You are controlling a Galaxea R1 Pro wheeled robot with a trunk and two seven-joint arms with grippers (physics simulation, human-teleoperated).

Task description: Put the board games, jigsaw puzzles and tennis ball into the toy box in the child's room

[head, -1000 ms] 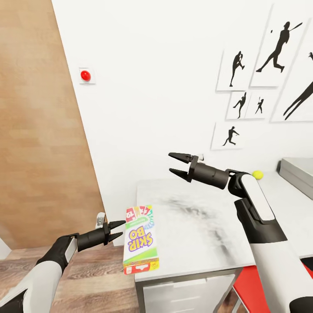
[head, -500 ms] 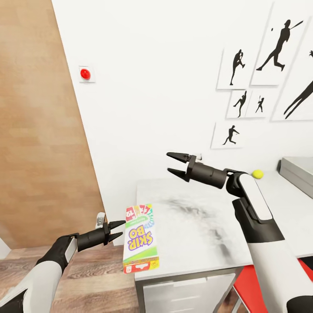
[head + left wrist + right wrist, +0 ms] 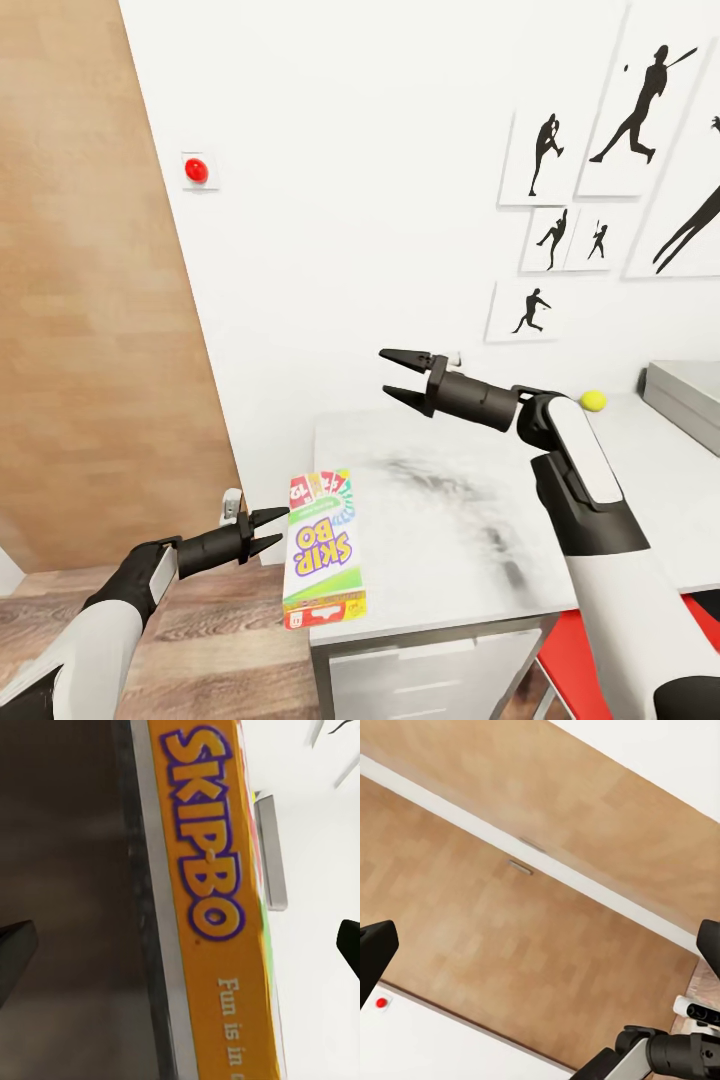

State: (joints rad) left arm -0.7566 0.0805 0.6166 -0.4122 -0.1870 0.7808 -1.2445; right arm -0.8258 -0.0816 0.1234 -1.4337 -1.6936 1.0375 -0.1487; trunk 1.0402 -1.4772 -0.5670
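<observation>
The surface [image 3: 450, 520] lies under the right hand [image 3: 398, 377], which hovers released. The toy box [image 3: 685, 395] sits far beyond it. The board game [image 3: 322, 550] overhangs the edge, just ahead of the released left hand [image 3: 272, 530]. The tennis ball [image 3: 593, 401] rests behind the right arm.

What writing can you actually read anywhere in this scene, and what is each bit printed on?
"SKIP-BO": in yellow letters on the top cover of the board game lying at the table edge, seen upside down from the head view.
"SKIP-BO": again on the game's orange side, in the left wrist view.
"Fun is in": small white print lower on that orange side; the rest is cut off.
"12": on a red card pictured on the cover; the other small print is too small to read.
</observation>
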